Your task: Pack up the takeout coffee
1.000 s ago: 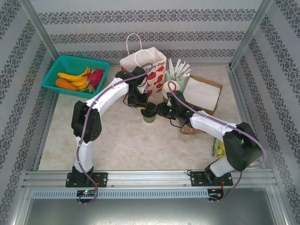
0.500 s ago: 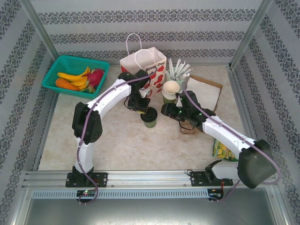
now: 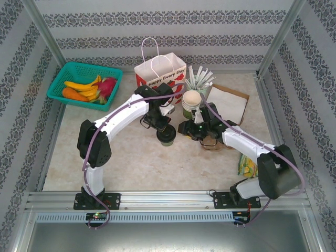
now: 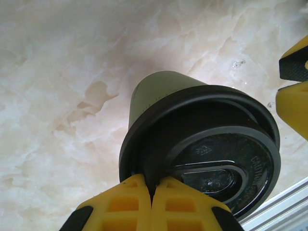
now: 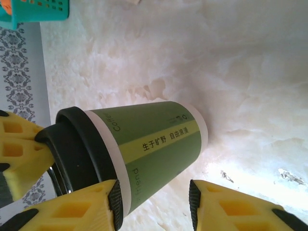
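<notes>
Takeout coffee: a small dark-green paper cup capped with a black lid. It sits about midway across the marbled worktop, on the near side of the paper bag and outside it. From where I stand I can't tell if its base rests on the worktop.
Cup print: a paler green band with writing runs along its side in the right wrist view.
Left claw: closed tight, with its yellow fingertips pinching the rim of the lid. In the top view it hangs over the far-left side of the cup.
Right claw: jaws partway apart, just right of the cup and facing its side, not clamped on it. I can't tell whether a pad brushes the wall.
Paper bag: white with red print reading "Happy Every Day". It stands upright at the far middle with its handles up.
Cup stack: nested green cups with cream insides, right of the bag and just beyond the right claw.
Stirrers: white sticks bunched in a holder, beyond the stack.
Napkins: a white pile in a shallow brown tray, far right.
Basket: teal, far left, holding bananas and a pink fruit.
Green packet: near right, beside the right arm.
</notes>
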